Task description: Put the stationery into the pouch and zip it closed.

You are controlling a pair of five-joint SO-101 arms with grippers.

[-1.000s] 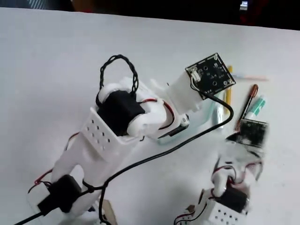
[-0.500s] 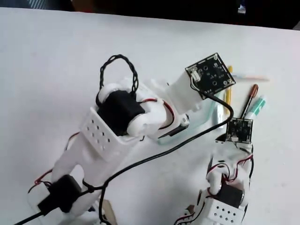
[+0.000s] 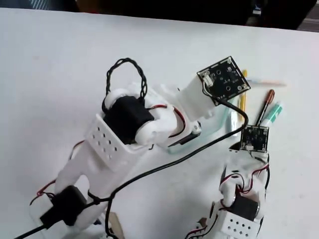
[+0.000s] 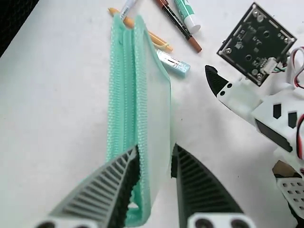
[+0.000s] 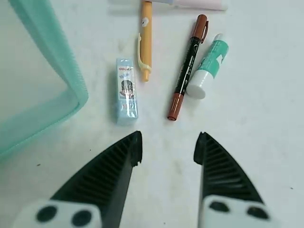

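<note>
my left end effector (image 4: 154,164) is pinched narrow on one end of the teal pouch (image 4: 142,95), which lies on the worktop (image 4: 57,118). my right end effector (image 5: 166,142) hangs with jaws wide, gripping nothing, near the eraser (image 5: 127,91), orange pen (image 5: 145,40), brown marker (image 5: 187,66) and glue stick (image 5: 209,66), all loose beside the pouch. judged progress: nothing packed yet; loading and zipping both remain.

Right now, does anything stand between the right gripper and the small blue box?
Nothing visible does. Only bare table lies between the right gripper, jaws open, and the small blue box. The left gripper holds the pouch.
</note>
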